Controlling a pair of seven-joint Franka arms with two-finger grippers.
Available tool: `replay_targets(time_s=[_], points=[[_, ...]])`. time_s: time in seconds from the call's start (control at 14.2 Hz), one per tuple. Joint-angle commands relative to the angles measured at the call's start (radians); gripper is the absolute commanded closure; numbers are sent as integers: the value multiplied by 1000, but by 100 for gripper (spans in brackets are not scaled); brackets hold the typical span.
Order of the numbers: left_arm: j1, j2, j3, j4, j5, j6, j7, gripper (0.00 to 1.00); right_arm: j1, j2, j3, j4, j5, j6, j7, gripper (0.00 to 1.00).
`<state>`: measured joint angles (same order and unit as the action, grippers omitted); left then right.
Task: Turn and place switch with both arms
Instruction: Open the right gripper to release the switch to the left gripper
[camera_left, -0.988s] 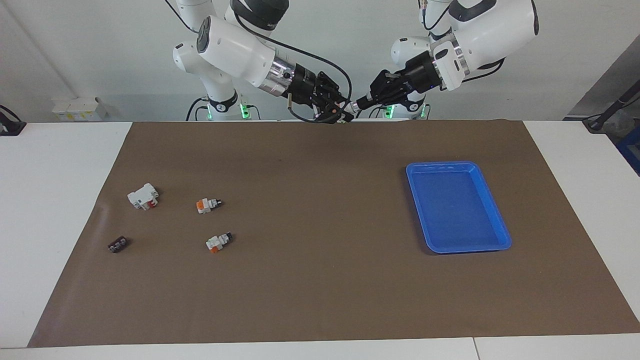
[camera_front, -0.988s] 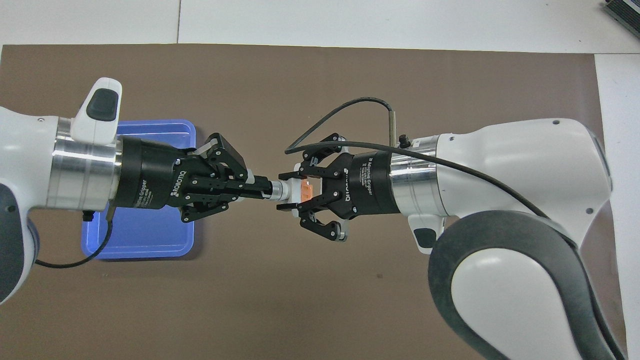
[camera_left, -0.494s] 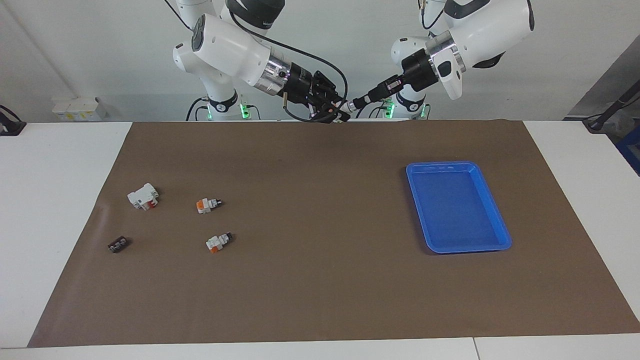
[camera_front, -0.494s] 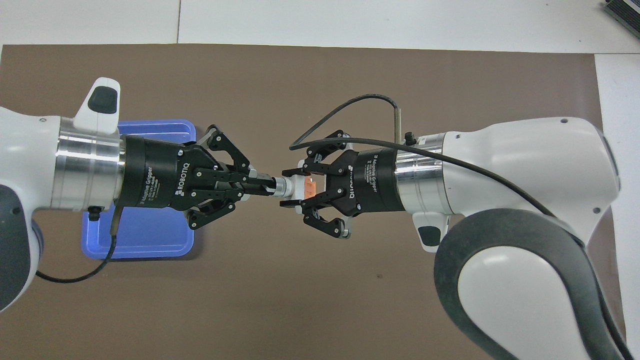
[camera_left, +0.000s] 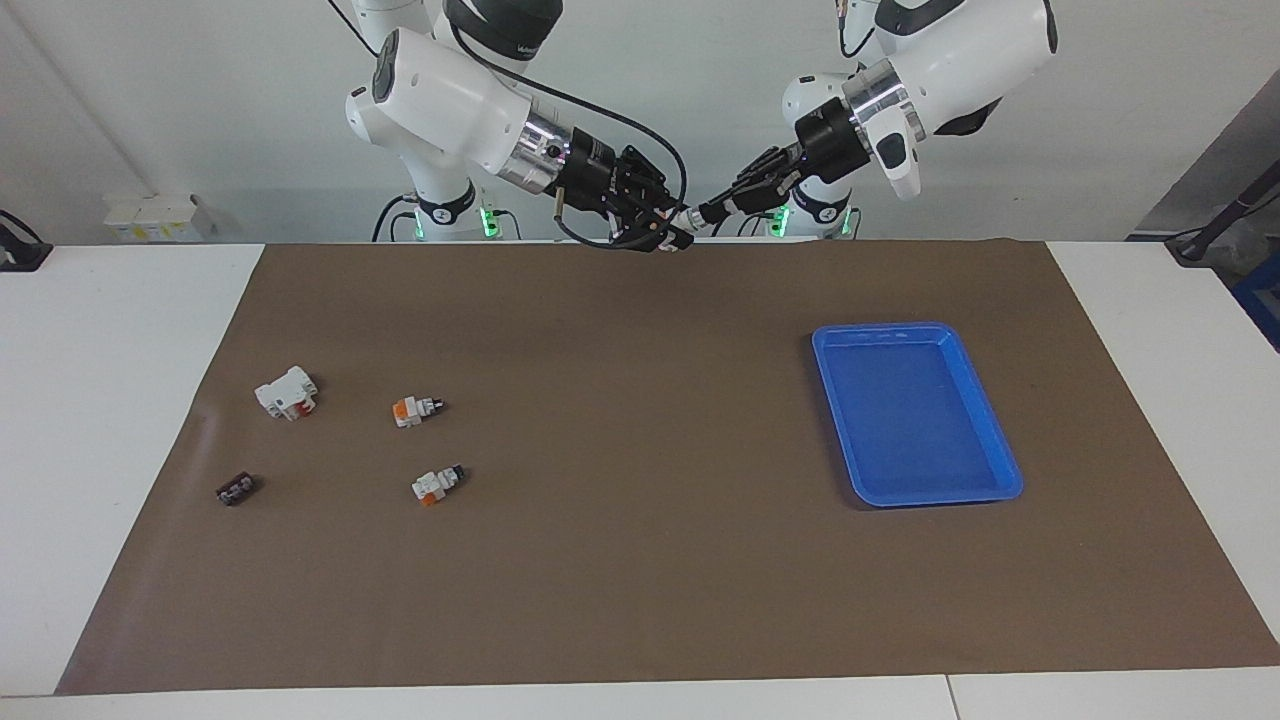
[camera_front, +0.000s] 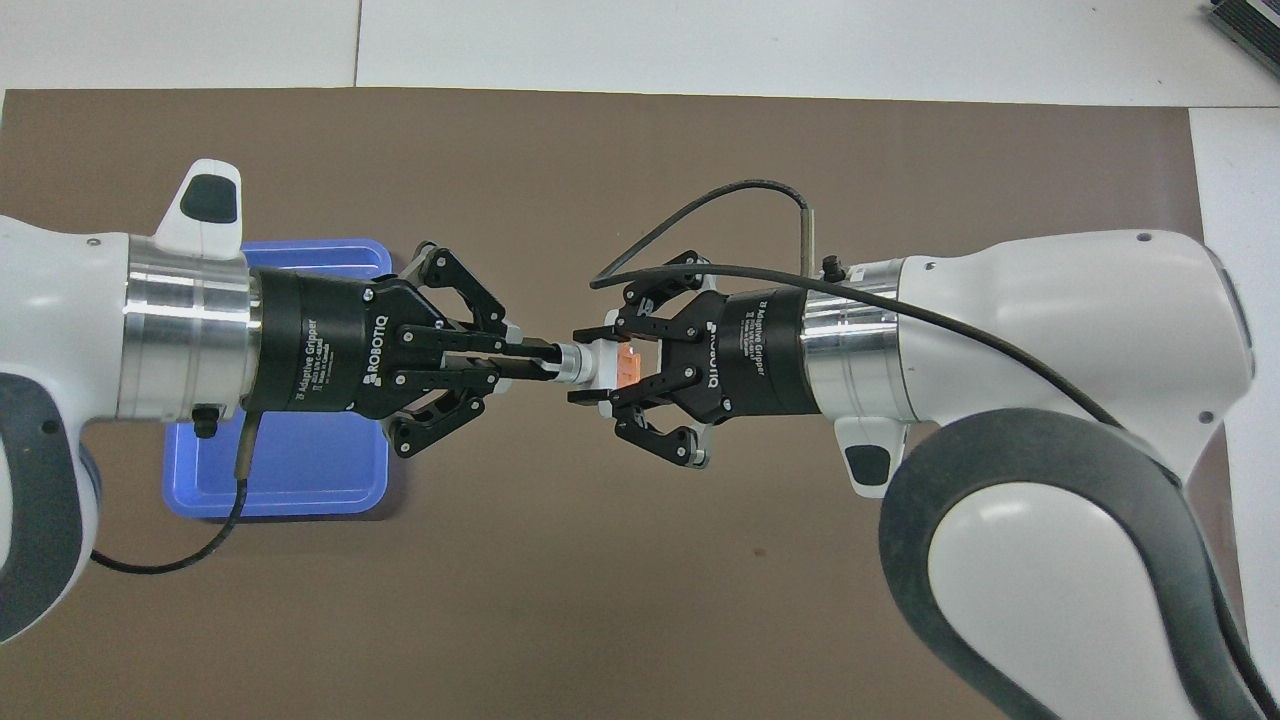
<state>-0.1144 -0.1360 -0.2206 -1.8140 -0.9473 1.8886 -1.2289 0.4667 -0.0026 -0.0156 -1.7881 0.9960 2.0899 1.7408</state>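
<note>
One switch (camera_front: 606, 364), white with an orange section, is held in the air between both hands over the middle of the brown mat. My right gripper (camera_front: 588, 372) is shut on its white and orange body. My left gripper (camera_front: 532, 362) is shut on the knob end. In the facing view the switch (camera_left: 686, 221) sits between the right gripper (camera_left: 668, 234) and the left gripper (camera_left: 712, 210). Two more switches (camera_left: 414, 409) (camera_left: 436, 484) lie on the mat toward the right arm's end.
A blue tray (camera_left: 915, 412) stands on the mat toward the left arm's end, partly under the left hand in the overhead view (camera_front: 290, 470). A larger white block with a red mark (camera_left: 287, 392) and a small black piece (camera_left: 235, 489) lie near the two loose switches.
The left wrist has turned about its own axis while gripping the knob end. Both hands and the switch have shifted slightly. Nothing on the mat has moved.
</note>
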Motion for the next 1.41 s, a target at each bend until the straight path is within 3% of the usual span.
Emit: replay_targets(time_s=[0.0,0.07,0.21,0.35,0.99,1.34], points=[[-45,-31,-22,-10,-33,29,-61,100,20,36,23,15,-4,41,0,100],[-45,-31,-22,-10,-33,27,-60,100,20,35,23,13,-4,39,6,86],[-45,-31,-20,-11,-33,26,-61,100,21,32,23,13,-23,39,-1,0],[-45,-33,-20,-11,-31,23,-60,100,36,27,23,15,-103,36,-7,0],[-39,-34,-20,-18,18,18,-54,100,30,18,23,15,-109,10,-12,0],[-30,-46,-19,-53,110,20,-43,100,-13,13,13,27,-109,-99,-87,0]])
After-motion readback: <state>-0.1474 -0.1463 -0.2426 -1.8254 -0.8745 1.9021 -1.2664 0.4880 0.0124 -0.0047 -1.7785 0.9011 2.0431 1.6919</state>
